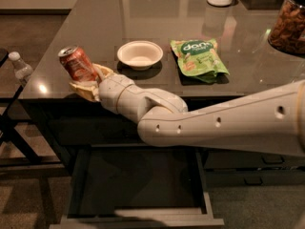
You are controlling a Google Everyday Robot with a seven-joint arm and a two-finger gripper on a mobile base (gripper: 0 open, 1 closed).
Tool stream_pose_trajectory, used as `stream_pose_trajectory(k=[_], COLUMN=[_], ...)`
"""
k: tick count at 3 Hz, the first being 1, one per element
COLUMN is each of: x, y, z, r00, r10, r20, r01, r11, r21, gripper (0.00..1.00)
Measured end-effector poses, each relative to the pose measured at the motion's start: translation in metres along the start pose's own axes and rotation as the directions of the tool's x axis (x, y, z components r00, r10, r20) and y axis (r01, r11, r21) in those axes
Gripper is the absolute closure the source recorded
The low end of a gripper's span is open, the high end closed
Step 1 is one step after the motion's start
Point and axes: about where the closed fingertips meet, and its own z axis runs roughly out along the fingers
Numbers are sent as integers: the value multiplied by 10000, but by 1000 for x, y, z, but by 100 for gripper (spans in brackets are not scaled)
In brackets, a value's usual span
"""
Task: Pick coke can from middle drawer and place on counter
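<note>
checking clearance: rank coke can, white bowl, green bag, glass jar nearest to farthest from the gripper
From the gripper at the counter's front left edge:
1. coke can, in its grip.
2. white bowl, just right.
3. green bag, further right.
4. glass jar, far right.
</note>
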Motion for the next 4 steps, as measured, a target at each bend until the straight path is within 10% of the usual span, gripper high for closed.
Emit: stream_pose_trajectory(k=[4], x=[-8], y=[-19], z=[33], r00=[9935], r10=[642], r20=[936], r01=[-680], r11=[9970], r21=[379], gripper=[100])
